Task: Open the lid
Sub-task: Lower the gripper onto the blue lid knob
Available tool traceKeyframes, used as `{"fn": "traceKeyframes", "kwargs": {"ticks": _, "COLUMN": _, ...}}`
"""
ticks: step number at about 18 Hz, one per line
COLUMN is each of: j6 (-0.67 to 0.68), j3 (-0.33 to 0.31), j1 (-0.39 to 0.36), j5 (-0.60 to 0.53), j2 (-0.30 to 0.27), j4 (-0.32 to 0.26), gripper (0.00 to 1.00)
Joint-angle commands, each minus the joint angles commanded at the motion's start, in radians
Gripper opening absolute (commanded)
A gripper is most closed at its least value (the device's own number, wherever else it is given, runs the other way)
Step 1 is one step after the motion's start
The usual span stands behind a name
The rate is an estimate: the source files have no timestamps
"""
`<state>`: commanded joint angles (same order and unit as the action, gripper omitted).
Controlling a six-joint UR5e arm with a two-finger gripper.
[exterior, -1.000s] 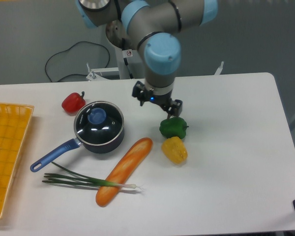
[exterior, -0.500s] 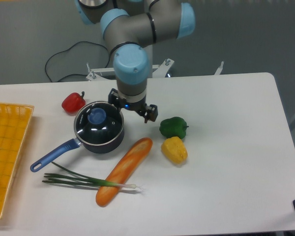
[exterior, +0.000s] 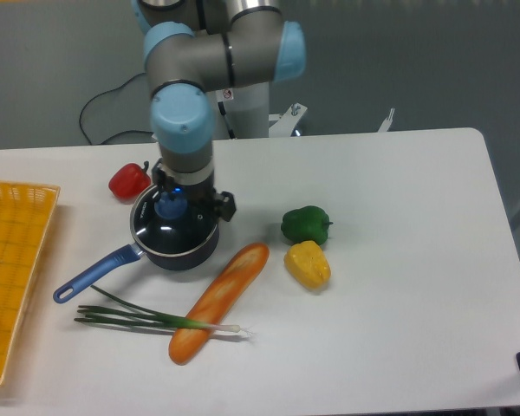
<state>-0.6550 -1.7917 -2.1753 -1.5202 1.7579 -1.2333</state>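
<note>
The lid (exterior: 180, 230), a glass disc with a thin metal rim and a blue knob (exterior: 168, 206), sits shut on the dark saucepan (exterior: 175, 251) at the table's left middle. The pan's blue handle (exterior: 94, 275) points to the front left. My gripper (exterior: 189, 198) hangs straight down over the lid, just right of the knob, and hides the lid's far part. Its black jaws stand apart on either side and hold nothing. I cannot tell whether it touches the lid.
A red pepper (exterior: 127, 180) lies behind the pan on the left. A baguette (exterior: 217, 301) and spring onions (exterior: 156, 319) lie in front of it. Green (exterior: 305, 224) and yellow (exterior: 307, 263) peppers sit to the right. A yellow basket (exterior: 13, 260) stands at the left edge.
The arm has swung left from above the green pepper to over the saucepan's lid. The lid and pan have not moved.
</note>
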Motion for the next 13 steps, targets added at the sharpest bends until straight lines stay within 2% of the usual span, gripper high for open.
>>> {"fn": "traceKeyframes", "kwargs": {"ticks": 3, "j6": 0.002, "j3": 0.0, "j1": 0.025, "j5": 0.009, "j2": 0.003, "j4": 0.021, "gripper": 1.0}}
{"fn": "traceKeyframes", "kwargs": {"ticks": 13, "j6": -0.012, "j3": -0.023, "j1": 0.077, "j5": -0.044, "j2": 0.011, "j4": 0.031, "gripper": 1.0}}
